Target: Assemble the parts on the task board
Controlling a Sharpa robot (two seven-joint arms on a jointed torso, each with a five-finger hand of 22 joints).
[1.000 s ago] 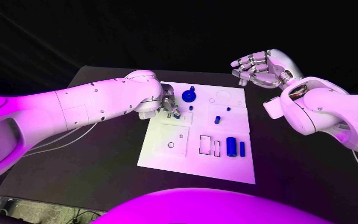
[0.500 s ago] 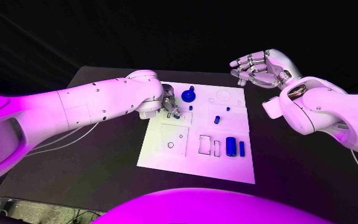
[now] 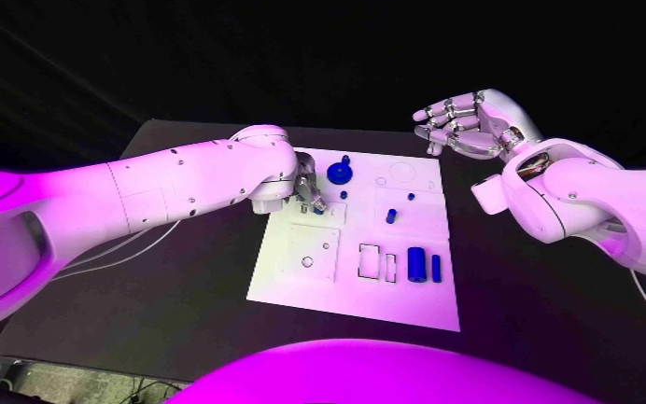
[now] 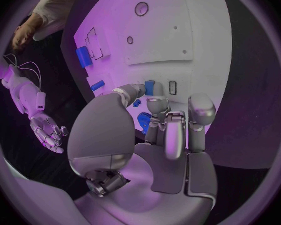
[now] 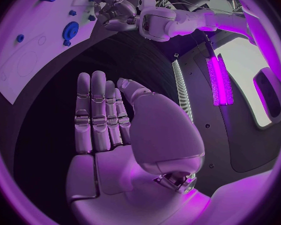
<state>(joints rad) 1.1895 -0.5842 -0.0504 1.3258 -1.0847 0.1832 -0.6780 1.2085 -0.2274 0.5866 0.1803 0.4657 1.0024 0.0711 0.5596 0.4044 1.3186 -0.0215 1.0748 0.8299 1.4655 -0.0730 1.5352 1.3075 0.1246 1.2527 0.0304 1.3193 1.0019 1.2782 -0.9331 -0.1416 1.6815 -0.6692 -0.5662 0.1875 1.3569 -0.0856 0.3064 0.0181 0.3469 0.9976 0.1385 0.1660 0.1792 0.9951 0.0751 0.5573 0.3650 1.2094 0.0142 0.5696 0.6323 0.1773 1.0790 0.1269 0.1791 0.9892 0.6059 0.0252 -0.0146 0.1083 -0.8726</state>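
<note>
The left hand (image 3: 299, 194) worked low over the far left part of the task board (image 3: 353, 301), its fingertips (image 4: 154, 105) pinching a small blue peg (image 4: 149, 87). The peg needed to stay upright and seat squarely. The right hand (image 3: 465, 126) hovered empty, fingers apart. Since a second before, the left arm had barely shifted.

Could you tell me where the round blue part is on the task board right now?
In the head view, the round blue part sits near the far edge of the task board, just right of the left hand and its fingertips.
</note>
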